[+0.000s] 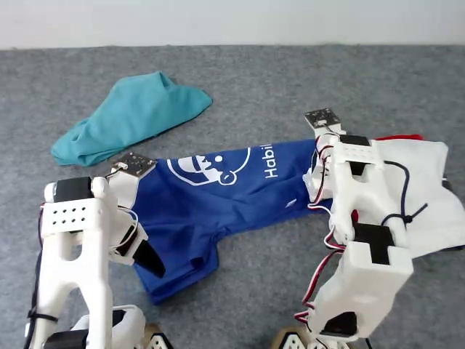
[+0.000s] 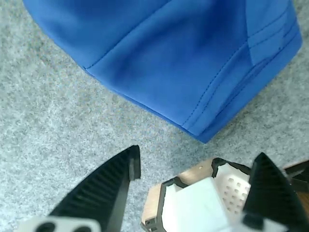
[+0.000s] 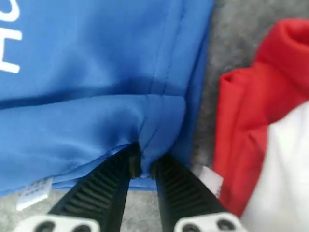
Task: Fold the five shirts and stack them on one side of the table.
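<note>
At table centre, crosswise: blue shirt [image 1: 218,196], white print facing up, one sleeve pointing toward the near edge. The end next to the white shirt [image 1: 425,189] is covered in the high view by the right arm, which also cuts the printed word short. The near sleeve is partly overlapped by the left arm's wrist.

Right gripper [image 3: 142,162]: claw pressed together, pinching a raised fold of the blue shirt close to a stitched seam. How much cloth sits between the fingers cannot be made out.

Left gripper [image 2: 198,154]: claw spread wide and holding nothing, above the bare covering just beside a hemmed corner of the blue shirt, apart from it. Below it in the left wrist view sits a white moulded part on a wooden plate, cut off by the edge and hard to identify.

Red shirt [image 3: 251,121]: bunched just beside the blue shirt's edge, a strip of grey covering between them. It is mostly buried under the white shirt, with a thin red edge at the far side in the high view.

White shirt: rumpled heap at the right side, running off the high view's edge, crossed by the right arm and its dark cable.

Teal shirt [image 1: 131,120]: crumpled at the far left, apart from the blue shirt.

Table [image 1: 254,80]: grey felt-like covering, pale wall behind.
</note>
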